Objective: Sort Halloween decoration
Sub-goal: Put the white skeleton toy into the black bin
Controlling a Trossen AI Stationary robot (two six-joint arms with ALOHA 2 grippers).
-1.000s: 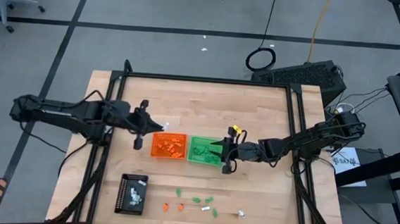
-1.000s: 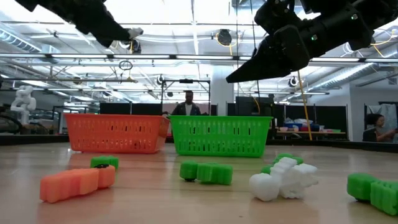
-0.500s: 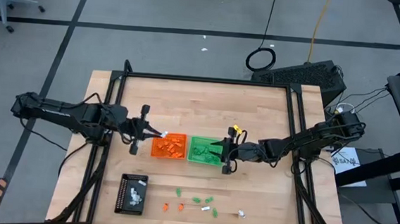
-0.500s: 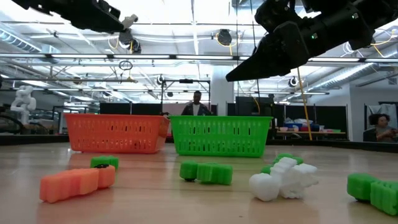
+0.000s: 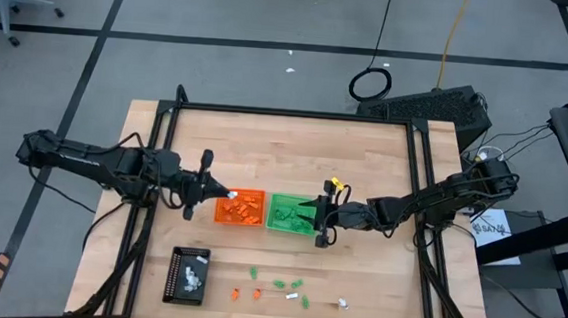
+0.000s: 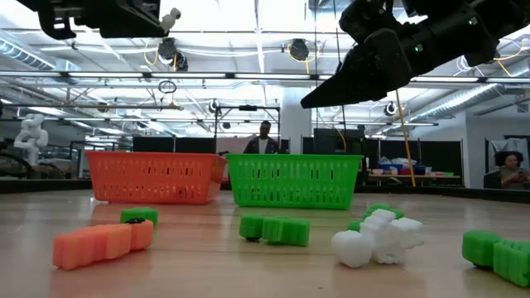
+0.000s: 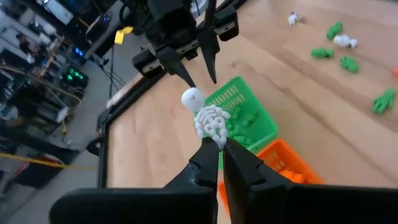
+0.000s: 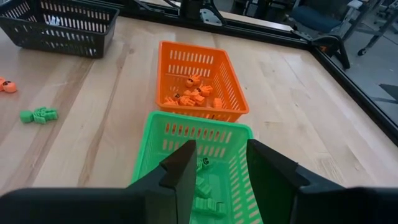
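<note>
Up above the table, the left gripper [image 7: 219, 148] is clenched on a tiny white skeleton [image 7: 208, 116], pinching its lower end so the round skull sticks out past the fingertips. Seen from overhead, this gripper [image 5: 224, 192] hangs at the orange tray's [image 5: 240, 207] 9 o'clock edge, the white figure just at the rim.

At 3 o'clock from that tray, touching it, sits the green tray [image 5: 285, 213]. The right gripper [image 5: 318, 216] hovers over the green tray's 3 o'clock side with its fingers [image 8: 179, 169] spread apart and nothing between them; green trinkets [image 8: 203, 186] lie in the tray below, and orange trinkets [image 8: 191, 91] lie in the orange tray beyond.

Toward 6 o'clock on the table [image 5: 384, 166], loose pieces lie in a scattered row: two orange pieces [image 6: 103, 242], green pieces [image 6: 275, 228] and two white skeletons [image 6: 378, 237]. At about 7 o'clock stands the black tray [image 5: 187, 274] with pale pieces inside.

Beyond the table, a person [image 6: 263, 138] shows behind the trays.
</note>
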